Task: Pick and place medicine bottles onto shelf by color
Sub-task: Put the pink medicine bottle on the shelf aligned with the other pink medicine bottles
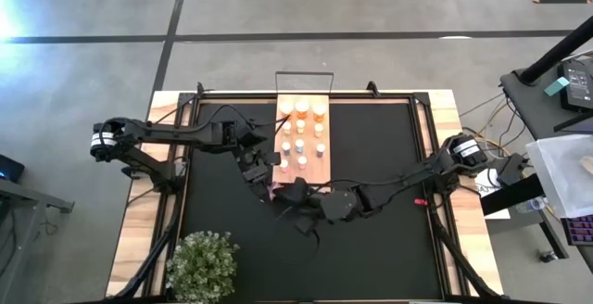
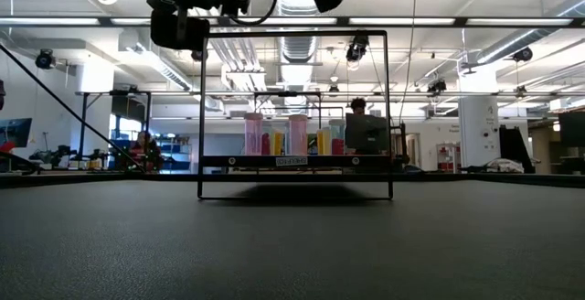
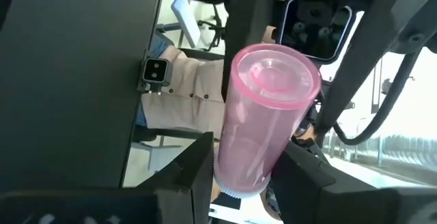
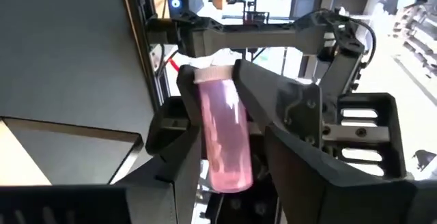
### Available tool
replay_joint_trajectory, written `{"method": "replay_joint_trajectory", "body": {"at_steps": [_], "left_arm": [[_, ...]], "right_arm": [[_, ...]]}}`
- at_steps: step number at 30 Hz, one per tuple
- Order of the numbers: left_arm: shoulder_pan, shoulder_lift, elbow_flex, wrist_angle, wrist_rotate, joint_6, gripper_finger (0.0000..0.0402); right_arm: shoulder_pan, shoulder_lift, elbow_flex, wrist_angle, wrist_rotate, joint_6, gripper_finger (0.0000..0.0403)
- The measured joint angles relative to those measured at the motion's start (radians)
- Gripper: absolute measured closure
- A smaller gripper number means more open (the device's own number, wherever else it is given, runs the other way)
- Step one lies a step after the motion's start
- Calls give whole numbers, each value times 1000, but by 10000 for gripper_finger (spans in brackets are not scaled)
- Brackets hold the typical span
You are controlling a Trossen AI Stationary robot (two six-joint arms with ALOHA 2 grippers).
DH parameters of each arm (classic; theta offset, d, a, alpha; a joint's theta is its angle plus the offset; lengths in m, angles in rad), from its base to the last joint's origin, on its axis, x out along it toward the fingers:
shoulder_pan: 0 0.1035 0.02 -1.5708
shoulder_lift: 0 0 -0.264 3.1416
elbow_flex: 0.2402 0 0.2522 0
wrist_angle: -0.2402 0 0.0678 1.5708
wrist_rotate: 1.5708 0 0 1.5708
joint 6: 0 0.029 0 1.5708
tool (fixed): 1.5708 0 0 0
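A slim pink bottle (image 3: 263,121) with a white cap (image 4: 208,74) is held in the air by my left gripper, near the shelf's near end; it shows as a pink spot in the high view (image 1: 271,189). My left gripper (image 1: 262,172) is shut on it and my right gripper (image 1: 295,196) is open around it. The shelf (image 1: 321,170), a light-wood board in a black wire frame (image 2: 295,161), carries several amber, pink and whitish bottles (image 2: 274,140) standing on their bases. My left gripper pinches the pink bottle's cap end (image 3: 232,179) between its two fingers (image 3: 194,166). The bottle points away from the wrist with its base (image 3: 276,74) foremost, clear of the table. My right gripper has the same bottle's base end (image 4: 229,173) between its two open fingers (image 4: 174,149), coming from the opposite end. The white cap points away from this wrist.
A small potted plant (image 1: 202,265) stands at the near left edge of the black mat (image 1: 371,248). A small red bit (image 1: 420,201) lies near the right arm. The mat in front of the shelf is bare in the low view (image 2: 292,245).
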Motion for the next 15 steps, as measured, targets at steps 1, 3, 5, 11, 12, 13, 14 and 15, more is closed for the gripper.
{"method": "replay_joint_trajectory", "body": {"at_steps": [1, 3, 5, 11, 12, 13, 14, 15], "left_arm": [[0, 0, 0, 3, 0, 0, 295], [0, 0, 0, 17, 0, 0, 295], [0, 0, 0, 22, 0, 0, 295], [0, 0, 0, 22, 0, 0, 295], [0, 0, 0, 21, 0, 0, 295], [0, 0, 0, 21, 0, 0, 295], [0, 0, 0, 22, 0, 0, 295], [1, 0, 0, 22, 0, 0, 295]], "right_arm": [[-3, 0, 2, 0, -4, 0, 248], [-16, 0, 3, -1, -8, 1, 248], [-29, 0, 3, -1, -12, 8, 248], [-39, 6, 4, 0, -37, 12, 248], [-40, 6, 4, 0, -37, 12, 249], [-42, 6, 4, 0, -35, 15, 252], [-43, 6, 4, 1, -34, 20, 255], [-44, 6, 4, 1, -33, 26, 259]]}}
